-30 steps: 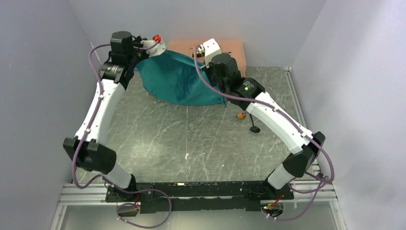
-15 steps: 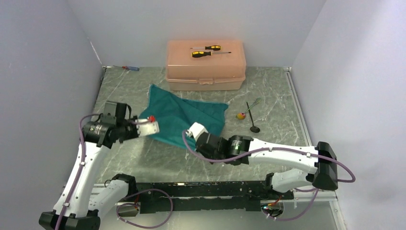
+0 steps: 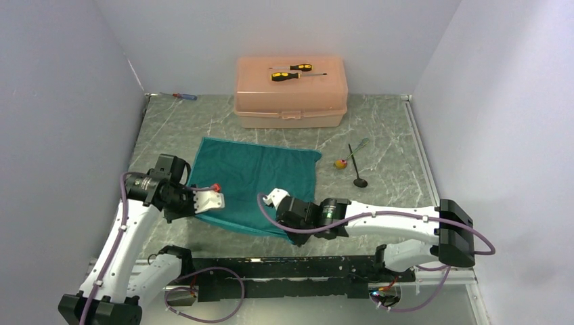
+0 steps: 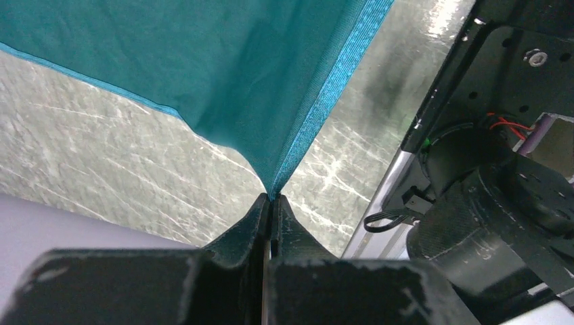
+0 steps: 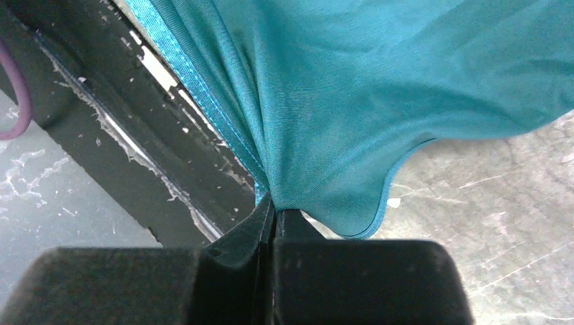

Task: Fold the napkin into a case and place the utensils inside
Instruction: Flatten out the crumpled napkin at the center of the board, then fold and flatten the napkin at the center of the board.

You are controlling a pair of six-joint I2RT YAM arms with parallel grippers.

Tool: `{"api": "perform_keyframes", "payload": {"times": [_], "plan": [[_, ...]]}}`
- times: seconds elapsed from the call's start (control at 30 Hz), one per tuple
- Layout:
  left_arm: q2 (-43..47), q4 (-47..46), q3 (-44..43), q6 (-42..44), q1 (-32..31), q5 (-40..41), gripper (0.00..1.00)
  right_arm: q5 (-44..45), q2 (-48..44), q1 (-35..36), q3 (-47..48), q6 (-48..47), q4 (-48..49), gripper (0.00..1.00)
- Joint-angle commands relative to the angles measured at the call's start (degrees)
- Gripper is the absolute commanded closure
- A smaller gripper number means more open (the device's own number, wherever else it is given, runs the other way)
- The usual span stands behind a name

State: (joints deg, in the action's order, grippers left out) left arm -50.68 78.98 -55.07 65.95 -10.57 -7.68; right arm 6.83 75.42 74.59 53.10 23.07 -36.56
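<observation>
Napkin (image 3: 256, 177) is spread with its near edge held up off the table (image 3: 379, 128), centre-left of the top view, wider side running left-right, far edge toward the peach box (image 3: 291, 101).

Left fingers (image 4: 271, 203) are clenched on the cloth's lower-left corner; the hem runs straight up out of the pinch. Right fingers (image 5: 274, 208) are clenched on the lower-right corner, with cloth bunched into pleats at the tips. In the top view both wrists sit at the napkin's bottom edge, left (image 3: 218, 202) and right (image 3: 269, 200).

Key relation: the whole sheet lies up-frame from both pinch points, so a fold would likely carry the lower edge up and over toward the upper edge. The two corners need to travel level or the crease will skew.

Spoon (image 3: 356, 168) and whisk (image 3: 359, 145) lie right of the napkin, apart from it, handles roughly up-down in frame. The right arm is nearer to them.

Hard to tell:
- The napkin's lower-right edge is covered by the right wrist.
- Whether the cloth is single or doubled cannot be read.
- The whisk wires are thin and faint.
- A small yellow-red object (image 3: 341, 163) beside the spoon is unclear.
- Wrist views show only the pinched corners.
</observation>
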Motion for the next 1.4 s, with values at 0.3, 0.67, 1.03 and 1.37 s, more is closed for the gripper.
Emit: {"api": "perform_keyframes", "payload": {"times": [0.3, 0.67, 1.03, 1.37], "plan": [[-21.44, -38.13, -4.31, -6.3, 0.46, 4.29, 0.97, -6.47, 8.9, -22.97, 7.48, -14.05, 6.66, 0.94], [-49.68, -58.76, -14.59, -6.1, -0.33, 15.68, 0.97, -4.87, 26.14, -35.81, 16.43, -16.72, 11.56, 0.75], [-61.44, -65.04, -19.38, -10.15, -0.33, 20.64, 0.97, 6.5, 22.42, -39.41, 15.53, -10.15, 16.41, 0.06], [-54.4, -49.14, -22.8, -18.01, -0.36, 9.15, 0.07, 2.11, 6.24, -37.83, -4.7, 5.24, 23.88, 0.1]]}}
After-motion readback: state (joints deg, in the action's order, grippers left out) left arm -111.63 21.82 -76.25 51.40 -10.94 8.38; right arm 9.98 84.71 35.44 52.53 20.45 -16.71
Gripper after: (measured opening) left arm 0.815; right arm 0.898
